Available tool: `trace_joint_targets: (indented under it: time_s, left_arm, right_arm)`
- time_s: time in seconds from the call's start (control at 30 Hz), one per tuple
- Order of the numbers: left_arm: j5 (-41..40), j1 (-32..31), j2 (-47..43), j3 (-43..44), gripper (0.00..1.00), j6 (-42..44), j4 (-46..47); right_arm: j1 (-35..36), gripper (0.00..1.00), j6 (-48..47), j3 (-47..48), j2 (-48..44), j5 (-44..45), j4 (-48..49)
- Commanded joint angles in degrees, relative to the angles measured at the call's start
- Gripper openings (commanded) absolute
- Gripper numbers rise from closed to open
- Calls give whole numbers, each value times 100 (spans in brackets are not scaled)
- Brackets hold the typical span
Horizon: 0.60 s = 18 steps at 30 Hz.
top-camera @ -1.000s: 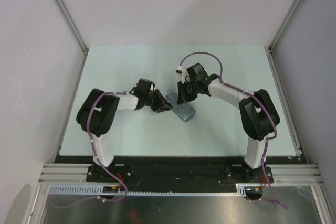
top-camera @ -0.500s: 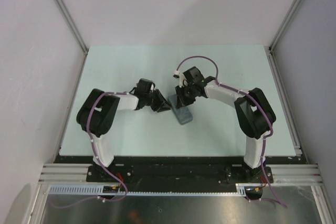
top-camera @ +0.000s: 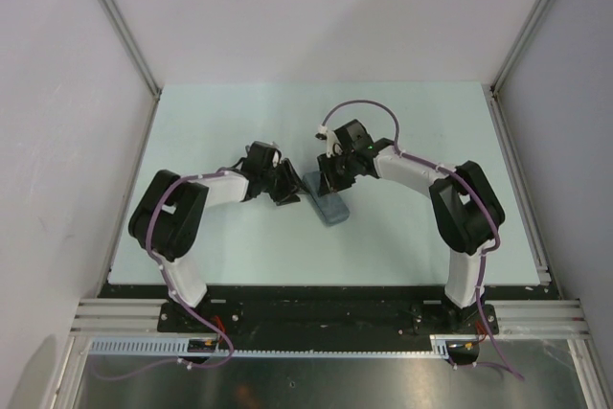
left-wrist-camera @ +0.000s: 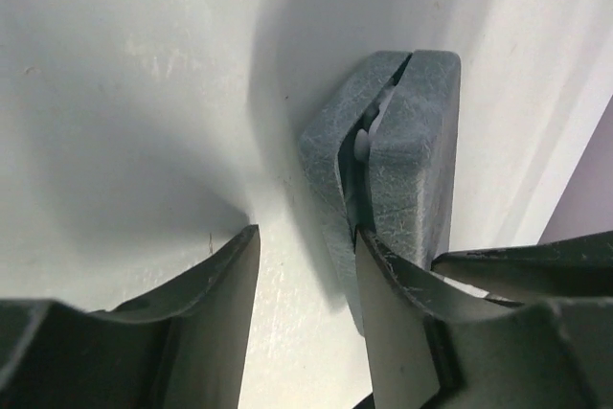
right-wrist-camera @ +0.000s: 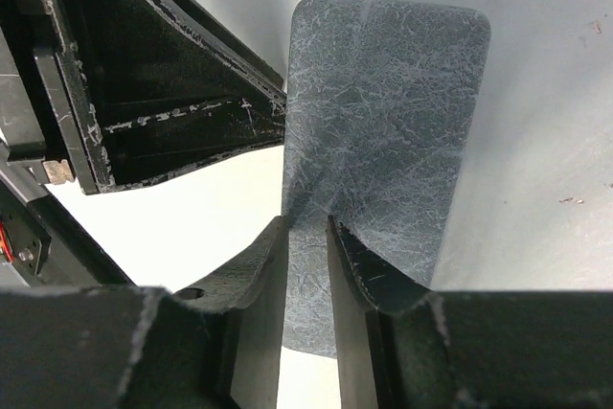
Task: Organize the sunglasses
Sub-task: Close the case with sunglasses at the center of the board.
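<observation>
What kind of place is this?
Probably a robotics lab test cell: white panels on aluminium rails enclose a table, with left arm and right arm bolted at its edge.

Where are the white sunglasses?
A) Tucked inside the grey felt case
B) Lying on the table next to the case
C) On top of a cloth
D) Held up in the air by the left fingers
A: in the left wrist view, a bit of the white sunglasses peeks out through the slit of the grey felt case.
</observation>
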Motion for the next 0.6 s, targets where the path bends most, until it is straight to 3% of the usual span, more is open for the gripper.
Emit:
trace_joint_targets:
  time_s: [0.0,0.27,0.57]
  left_arm:
    - [284,-109,-525,46,51,426,206]
    - [556,-135,-314,81,51,637,215]
    - [1013,-126,-305,81,52,1279,601]
  right_arm:
    - [61,33,-118,-13,9,375,-47]
    - [579,45,-637,-4,-221,1728,156]
    - [729,43,-717,49,-9,2028,-11]
